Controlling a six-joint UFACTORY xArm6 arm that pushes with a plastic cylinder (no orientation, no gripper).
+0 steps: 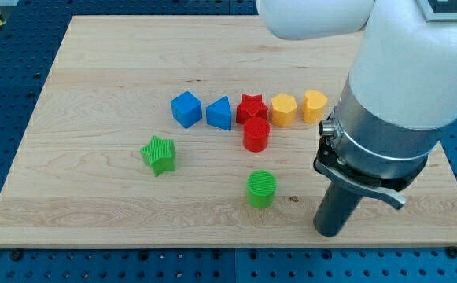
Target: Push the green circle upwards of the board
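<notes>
Across most of the view, a pale wooden board (94, 79), edged by a blue studded surface (212, 267) at the view's left and bottom. Over the board's right side, a bulky white arm (417, 63) with a grey metal collar, reaching down from the view's top right and hiding part of the board behind it. Below the collar, a straight dark rod (334, 208), upright. No jaws to widen or narrow, just the bare rod, holding nothing.

Near the board's middle, a row of five blocks running left to right: blue cube (186, 109), blue triangle (219, 114) just beside it, red star (251, 107) touching or nearly touching the triangle, yellow hexagon (283, 110), then a yellow block (315, 105) with a rounded, heart-like top, close to the arm's edge. Directly below the red star and touching it, a red cylinder (256, 135). Off to the lower left, well apart from the row, a green star (159, 155).

Toward the view's bottom, below the red cylinder and apart from it, the green circle (262, 189), standing upright, ridged on top, alone on bare wood. Lower still and to the right, my tip (329, 233), resting at board level near the bottom edge, near the green circle but clearly not touching it.
</notes>
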